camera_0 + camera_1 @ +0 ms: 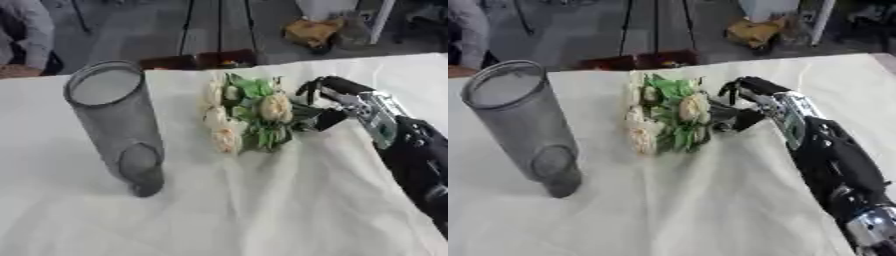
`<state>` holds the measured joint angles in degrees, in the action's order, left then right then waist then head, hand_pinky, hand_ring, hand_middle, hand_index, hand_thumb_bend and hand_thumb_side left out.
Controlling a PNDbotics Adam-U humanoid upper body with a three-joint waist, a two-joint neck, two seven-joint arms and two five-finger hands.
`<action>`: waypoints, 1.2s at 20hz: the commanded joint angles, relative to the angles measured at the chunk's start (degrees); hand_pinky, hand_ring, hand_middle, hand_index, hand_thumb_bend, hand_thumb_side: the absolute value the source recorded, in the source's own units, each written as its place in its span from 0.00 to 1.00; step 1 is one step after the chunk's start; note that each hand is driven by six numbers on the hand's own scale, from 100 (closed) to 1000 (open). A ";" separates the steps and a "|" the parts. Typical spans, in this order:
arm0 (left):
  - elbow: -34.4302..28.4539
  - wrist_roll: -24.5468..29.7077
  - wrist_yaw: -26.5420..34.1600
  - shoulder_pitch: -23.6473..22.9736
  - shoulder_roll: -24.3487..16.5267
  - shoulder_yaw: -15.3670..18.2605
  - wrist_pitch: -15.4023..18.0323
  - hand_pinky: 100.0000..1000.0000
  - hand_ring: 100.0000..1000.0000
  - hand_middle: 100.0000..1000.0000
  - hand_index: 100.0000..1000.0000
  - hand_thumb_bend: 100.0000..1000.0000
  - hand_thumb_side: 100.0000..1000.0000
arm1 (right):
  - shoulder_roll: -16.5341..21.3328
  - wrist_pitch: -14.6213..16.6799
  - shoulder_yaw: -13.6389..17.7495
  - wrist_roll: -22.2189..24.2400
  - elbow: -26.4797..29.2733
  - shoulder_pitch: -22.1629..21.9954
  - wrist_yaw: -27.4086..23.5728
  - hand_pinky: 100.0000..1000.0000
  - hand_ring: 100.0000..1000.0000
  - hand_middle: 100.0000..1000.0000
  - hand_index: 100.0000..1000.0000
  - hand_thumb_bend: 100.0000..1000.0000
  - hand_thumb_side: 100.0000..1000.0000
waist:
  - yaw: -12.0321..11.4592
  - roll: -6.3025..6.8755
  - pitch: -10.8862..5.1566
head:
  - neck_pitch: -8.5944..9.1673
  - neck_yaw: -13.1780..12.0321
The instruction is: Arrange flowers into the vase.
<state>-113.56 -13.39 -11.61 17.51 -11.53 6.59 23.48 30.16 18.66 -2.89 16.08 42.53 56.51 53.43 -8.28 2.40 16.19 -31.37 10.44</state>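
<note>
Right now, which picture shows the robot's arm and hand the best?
The right eye view. There the right hand and its whole black and silver arm run down to the bottom edge, fingers curled at the flowers. The left eye view shows the same hand, but the picture's right edge cuts off much of the arm.

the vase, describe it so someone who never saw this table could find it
On the white cloth-covered table, look to the left half. There stands a tall grey see-through cylinder vase, empty and open-topped, apart from the cream-and-green flower bunch at the right hand.
</note>
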 commanded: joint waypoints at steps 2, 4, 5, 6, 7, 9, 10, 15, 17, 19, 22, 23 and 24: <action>-1.03 0.11 0.26 0.26 -0.43 0.10 0.00 0.49 0.63 0.85 0.89 0.00 1.00 | 0.75 0.42 -0.05 0.03 -0.23 1.56 0.18 0.62 0.80 0.40 0.72 0.49 0.31 | -0.03 -0.11 -0.95 | 0.51 0.00; -1.03 0.12 0.26 0.27 -0.43 0.10 0.00 0.49 0.63 0.85 0.89 0.00 1.00 | 0.74 0.52 -0.08 0.19 -0.56 1.60 0.14 0.61 0.79 0.39 0.70 0.48 0.30 | -0.05 -0.12 -0.95 | 0.54 -0.03; -1.03 0.12 0.26 0.25 -0.43 0.12 0.00 0.49 0.63 0.85 0.89 0.00 1.00 | 0.71 0.54 -0.10 0.33 -0.82 1.61 0.13 0.60 0.79 0.39 0.70 0.48 0.30 | -0.07 -0.13 -0.95 | 0.58 -0.03; -1.03 0.11 0.26 0.24 -0.43 0.14 -0.01 0.49 0.63 0.85 0.89 0.00 1.00 | 0.67 0.55 -0.08 0.46 -1.09 1.63 0.07 0.60 0.79 0.38 0.70 0.48 0.29 | -0.09 -0.12 -0.94 | 0.60 -0.03; -1.03 0.09 0.27 0.23 -0.42 0.14 -0.02 0.49 0.63 0.85 0.89 0.00 1.00 | 0.63 0.54 -0.05 0.58 -1.36 1.64 -0.01 0.60 0.79 0.38 0.70 0.47 0.28 | -0.12 -0.12 -0.93 | 0.60 -0.02; -1.03 0.08 0.28 0.22 -0.42 0.15 -0.02 0.49 0.63 0.85 0.89 0.00 1.00 | 0.55 0.58 -0.04 0.82 -1.88 1.66 -0.19 0.61 0.80 0.38 0.69 0.46 0.28 | -0.16 -0.10 -0.92 | 0.65 -0.01; -1.03 0.08 0.29 0.22 -0.42 0.14 -0.03 0.49 0.63 0.85 0.89 0.00 1.00 | 0.49 0.63 -0.04 0.95 -2.15 1.68 -0.30 0.61 0.80 0.38 0.69 0.46 0.27 | -0.17 -0.09 -0.91 | 0.67 -0.01; -1.03 0.13 0.35 0.21 -0.40 0.12 -0.09 0.49 0.62 0.85 0.89 0.00 1.00 | 0.17 0.85 0.06 1.50 -3.13 1.82 -1.24 0.62 0.80 0.36 0.68 0.41 0.26 | -0.18 -0.05 -0.85 | 0.75 0.00; -1.03 0.14 0.37 0.19 -0.39 0.12 -0.10 0.49 0.62 0.85 0.89 0.00 1.00 | 0.04 0.99 0.09 1.69 -3.46 1.91 -1.74 0.67 0.81 0.36 0.67 0.39 0.25 | -0.21 -0.06 -0.82 | 0.79 -0.03; -1.03 0.15 0.39 0.16 -0.36 0.12 -0.13 0.49 0.62 0.84 0.89 0.00 1.00 | -0.09 1.14 0.17 1.93 -3.85 1.94 -2.43 0.66 0.80 0.35 0.65 0.40 0.24 | -0.27 -0.07 -0.79 | 0.86 -0.09; -1.03 0.10 0.45 0.17 -0.33 0.14 -0.14 0.49 0.62 0.84 0.89 0.00 1.00 | -0.28 1.26 0.17 2.33 -4.41 1.99 -3.27 0.63 0.78 0.31 0.62 0.41 0.23 | -0.31 -0.09 -0.76 | 0.92 -0.09; -1.03 0.10 0.47 0.17 -0.32 0.14 -0.15 0.49 0.62 0.84 0.89 0.00 1.00 | -0.34 1.29 0.17 2.41 -4.54 2.00 -3.47 0.62 0.76 0.29 0.61 0.41 0.23 | -0.32 -0.10 -0.75 | 0.92 -0.12; -1.03 0.12 0.47 0.15 -0.33 0.13 -0.18 0.49 0.62 0.84 0.89 0.00 1.00 | -0.38 1.30 0.16 2.46 -4.65 2.00 -3.65 0.61 0.76 0.29 0.60 0.41 0.23 | -0.33 -0.10 -0.74 | 0.89 -0.13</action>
<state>-113.56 -13.37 -11.35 17.39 -11.51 6.59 23.41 29.49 20.01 -2.81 18.04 38.49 58.01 50.26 -8.50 2.32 16.21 -31.05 10.41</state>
